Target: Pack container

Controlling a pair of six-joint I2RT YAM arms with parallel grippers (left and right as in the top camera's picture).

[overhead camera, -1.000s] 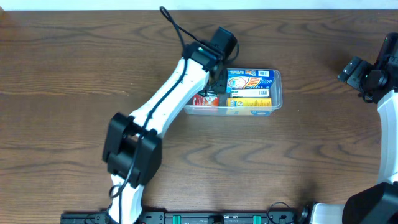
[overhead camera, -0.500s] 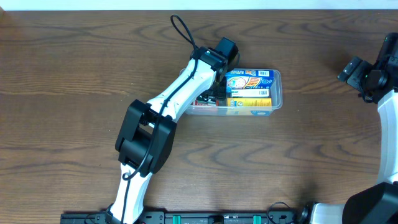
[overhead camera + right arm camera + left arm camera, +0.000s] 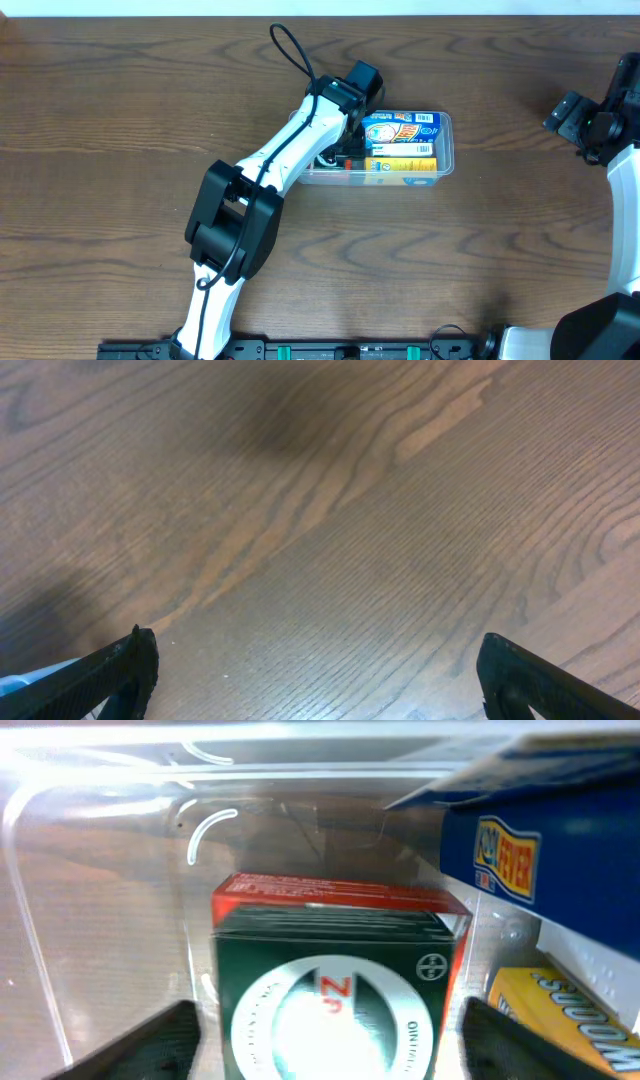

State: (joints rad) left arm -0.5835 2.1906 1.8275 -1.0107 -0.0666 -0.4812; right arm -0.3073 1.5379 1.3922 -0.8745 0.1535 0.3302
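Hovering inside the container [image 3: 447,145], left fingers [image 3: 150,1045] stand wide apart around a green box [image 3: 340,990]; right fingers [image 3: 110,665] gape above the bench [image 3: 350,510].

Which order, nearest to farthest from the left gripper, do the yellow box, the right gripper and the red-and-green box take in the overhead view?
1. red-and-green box: right at the left gripper, in the left end of the container.
2. yellow box: in the container's right half.
3. right gripper: far off to the right, outside the container.
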